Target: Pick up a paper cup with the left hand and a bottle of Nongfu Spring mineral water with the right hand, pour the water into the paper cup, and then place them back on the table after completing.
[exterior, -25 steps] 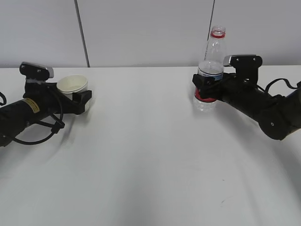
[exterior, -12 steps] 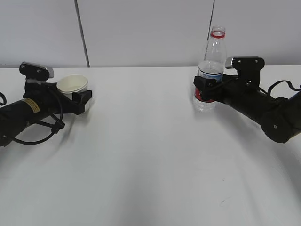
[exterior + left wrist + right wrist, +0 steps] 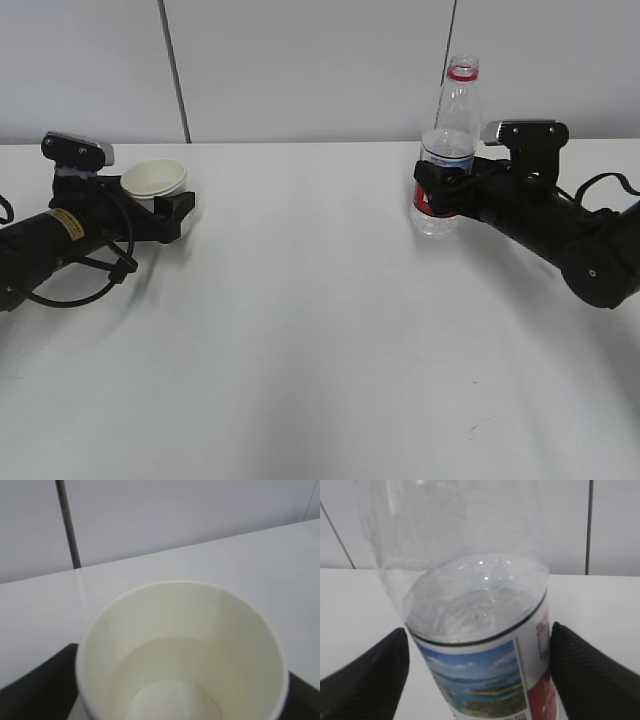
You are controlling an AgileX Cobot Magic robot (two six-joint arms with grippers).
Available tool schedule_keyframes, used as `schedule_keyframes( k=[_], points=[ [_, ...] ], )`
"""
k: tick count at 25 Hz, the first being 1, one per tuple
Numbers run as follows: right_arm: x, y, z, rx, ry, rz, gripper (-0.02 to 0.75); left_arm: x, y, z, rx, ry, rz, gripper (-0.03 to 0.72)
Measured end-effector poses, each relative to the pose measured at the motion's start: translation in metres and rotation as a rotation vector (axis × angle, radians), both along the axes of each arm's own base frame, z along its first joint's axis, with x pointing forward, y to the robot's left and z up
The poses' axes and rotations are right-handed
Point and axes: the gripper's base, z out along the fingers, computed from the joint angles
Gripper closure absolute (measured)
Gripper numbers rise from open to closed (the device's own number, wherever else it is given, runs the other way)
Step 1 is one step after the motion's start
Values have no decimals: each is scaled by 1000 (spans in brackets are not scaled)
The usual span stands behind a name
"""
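The white paper cup (image 3: 153, 178) stands on the white table (image 3: 310, 330) at the left, between the fingers of my left gripper (image 3: 165, 207), the arm with the yellow sticker. In the left wrist view the cup (image 3: 180, 630) holds clear water (image 3: 165, 675), and the black fingers (image 3: 35, 685) stand open at its sides. The uncapped Nongfu Spring bottle (image 3: 447, 140) stands upright at the right, partly filled. My right gripper (image 3: 437, 195) straddles its label. In the right wrist view the bottle (image 3: 480, 660) sits between the fingers (image 3: 365, 680), with a thin gap on the left.
A grey panelled wall (image 3: 300, 60) runs behind the table's far edge. Black cables (image 3: 600, 180) hang from the left arm (image 3: 90, 280) and trail behind the right arm.
The right arm has slid slightly to the right while the bottle stayed in place. The left arm and the cup have not moved.
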Motion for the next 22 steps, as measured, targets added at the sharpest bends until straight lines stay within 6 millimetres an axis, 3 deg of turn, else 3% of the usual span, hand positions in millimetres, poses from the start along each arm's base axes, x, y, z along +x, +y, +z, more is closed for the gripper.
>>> schedule_keyframes(
  k=[22],
  points=[
    [-4,-1,-1,3,7,-2,112,-5,1,-1,-12,9,16,83]
  ],
)
